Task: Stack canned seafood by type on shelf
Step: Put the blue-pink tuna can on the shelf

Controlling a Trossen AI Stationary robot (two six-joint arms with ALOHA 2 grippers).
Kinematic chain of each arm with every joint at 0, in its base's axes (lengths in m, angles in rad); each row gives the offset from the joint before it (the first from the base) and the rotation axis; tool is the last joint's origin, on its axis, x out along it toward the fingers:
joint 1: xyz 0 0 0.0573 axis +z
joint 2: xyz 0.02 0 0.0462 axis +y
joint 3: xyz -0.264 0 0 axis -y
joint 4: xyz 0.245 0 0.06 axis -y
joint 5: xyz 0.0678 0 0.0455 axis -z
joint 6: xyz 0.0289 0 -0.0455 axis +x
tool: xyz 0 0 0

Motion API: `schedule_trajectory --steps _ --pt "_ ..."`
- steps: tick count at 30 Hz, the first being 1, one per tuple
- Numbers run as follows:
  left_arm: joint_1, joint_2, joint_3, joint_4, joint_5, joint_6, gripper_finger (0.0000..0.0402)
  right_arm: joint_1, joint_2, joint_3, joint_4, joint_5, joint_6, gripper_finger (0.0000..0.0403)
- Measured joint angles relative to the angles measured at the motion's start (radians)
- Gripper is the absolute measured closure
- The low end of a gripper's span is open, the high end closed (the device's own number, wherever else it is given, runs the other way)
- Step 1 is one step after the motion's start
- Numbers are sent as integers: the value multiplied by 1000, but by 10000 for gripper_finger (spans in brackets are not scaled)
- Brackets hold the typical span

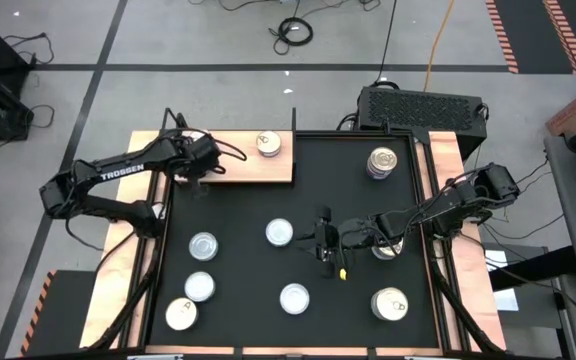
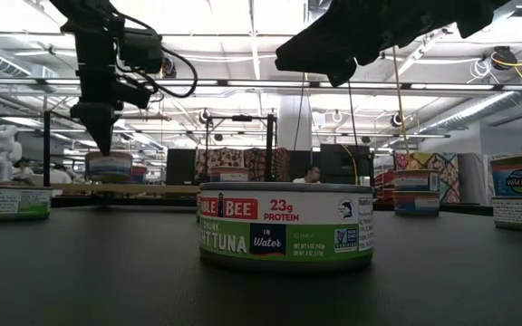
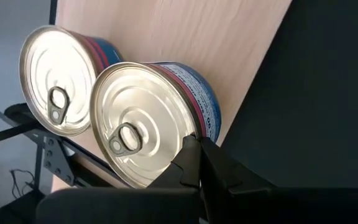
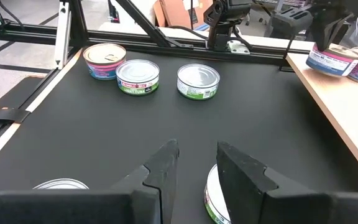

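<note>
The shelf (image 1: 238,165) is a light wooden board at the far left of the black mat (image 1: 238,270). Two pull-tab tins stand side by side on it in the left wrist view, one nearer (image 3: 148,124) and one farther (image 3: 58,78). The high view shows one tin (image 1: 268,143) on the board. My left gripper (image 3: 196,146) is shut, pointing down at the nearer tin's rim; it also shows in the low view (image 2: 98,136). My right gripper (image 4: 196,152) is open and empty above the mat's middle (image 1: 326,248), with a silver tin (image 4: 213,196) just beside one finger. My left gripper's shut fingertips (image 3: 191,149) stand at the rim of the nearer tin (image 3: 188,127), coming from above. The tin stands upright on the shelf. I cannot tell whether the fingertips touch it.
Several tins stand loose on the mat: silver ones at the left (image 1: 203,245) and middle (image 1: 280,233), gold-lidded ones near the front corners (image 1: 180,313) (image 1: 390,303), and a stack of two at the far right (image 1: 383,162). A tuna tin (image 2: 284,226) fills the low view's middle.
</note>
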Motion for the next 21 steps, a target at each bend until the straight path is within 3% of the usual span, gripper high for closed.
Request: schedule_trajectory --steps 21 --pt "15 81 0 -1 -13 23 401 -1 0 0 1 0 -26 298"
